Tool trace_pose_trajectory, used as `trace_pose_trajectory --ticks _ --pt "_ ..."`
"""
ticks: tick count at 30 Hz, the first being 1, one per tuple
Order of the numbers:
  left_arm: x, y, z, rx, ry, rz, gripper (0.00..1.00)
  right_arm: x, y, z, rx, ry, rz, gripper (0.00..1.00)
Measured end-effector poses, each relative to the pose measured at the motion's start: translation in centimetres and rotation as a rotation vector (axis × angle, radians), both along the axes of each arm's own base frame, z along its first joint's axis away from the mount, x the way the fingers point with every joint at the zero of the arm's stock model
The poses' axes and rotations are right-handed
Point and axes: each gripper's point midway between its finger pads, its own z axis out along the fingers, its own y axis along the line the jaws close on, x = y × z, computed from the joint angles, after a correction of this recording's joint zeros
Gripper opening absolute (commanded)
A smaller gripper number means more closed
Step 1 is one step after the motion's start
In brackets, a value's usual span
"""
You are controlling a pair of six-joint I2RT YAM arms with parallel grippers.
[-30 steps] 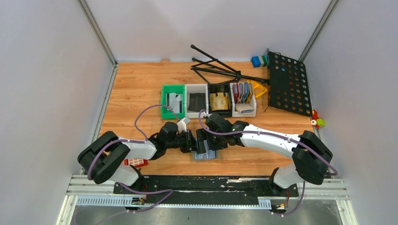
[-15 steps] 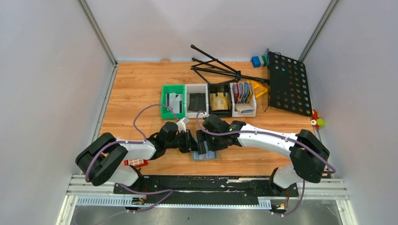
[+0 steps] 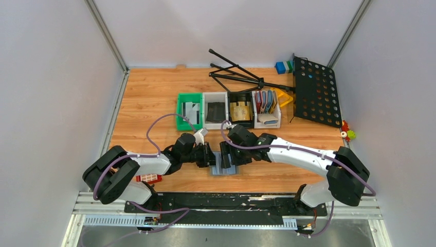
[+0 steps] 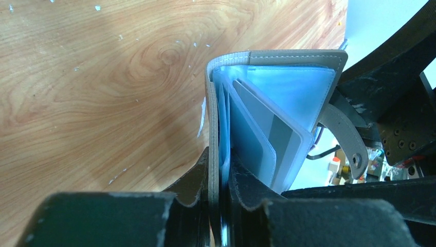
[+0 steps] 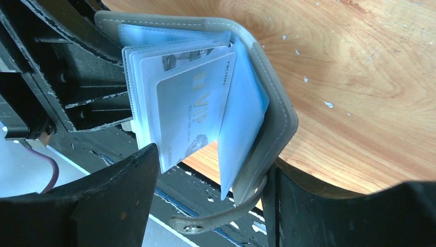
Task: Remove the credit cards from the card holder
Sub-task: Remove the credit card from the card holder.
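Note:
The grey card holder (image 3: 226,168) stands half open on edge on the wood between both grippers. My left gripper (image 4: 220,206) is shut on one grey cover (image 4: 212,154) and its first clear sleeve. The other cover (image 4: 288,55) and sleeves fan out to the right. A pale silver credit card (image 5: 190,113) sits in a clear sleeve, and more sleeves lie behind it. My right gripper (image 5: 213,188) is open, its jaws straddling the free sleeves, the far cover (image 5: 272,128) and the snap strap (image 5: 216,218). One finger (image 5: 308,206) touches that cover.
A row of small bins stands behind: green (image 3: 189,110), white (image 3: 215,109), black (image 3: 240,109), and white with upright red and blue holders (image 3: 267,105). A folded black music stand (image 3: 316,91) lies at the back right. A red item (image 3: 149,178) lies by the left base.
The right gripper's jaws have narrowed around the holder's free side, and that arm has shifted slightly right. The left gripper has kept its hold and not moved.

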Motion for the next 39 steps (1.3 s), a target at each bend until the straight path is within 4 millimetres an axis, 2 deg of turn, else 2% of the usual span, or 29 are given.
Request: trace_pose_trajectory --ticks 9,15,19,22,28,33,36,39 --pt "0.0 0.0 0.3 -0.004 -0.005 0.0 0.16 0.2 -0.4 0.3 0.011 -0.003 -0.012 0.66" --pt "0.0 0.0 0.3 -0.004 -0.004 -0.001 0.16 0.6 -2.0 1.1 0.016 -0.024 -0.043 0.63" --pt "0.0 0.0 0.3 -0.003 -0.004 -0.001 0.16 0.6 -3.0 1.6 0.039 -0.034 -0.063 0.76" --pt "0.0 0.0 0.3 -0.003 -0.004 -0.001 0.16 0.2 -2.6 1.9 0.086 -0.027 -0.044 0.88" --pt "-0.2 0.2 -0.1 0.014 0.009 -0.002 0.16 -0.2 -1.2 1.7 0.106 -0.011 -0.008 1.0" --pt "-0.2 0.3 -0.2 0.022 0.012 -0.002 0.16 -0.4 0.5 0.8 0.072 0.01 0.031 0.97" --pt "-0.1 0.2 -0.1 0.019 0.009 -0.002 0.16 -0.4 1.0 0.5 0.056 0.012 0.039 0.9" --pt "-0.1 0.2 -0.1 0.019 0.008 -0.002 0.16 -0.3 1.0 0.2 0.043 0.007 0.035 0.89"
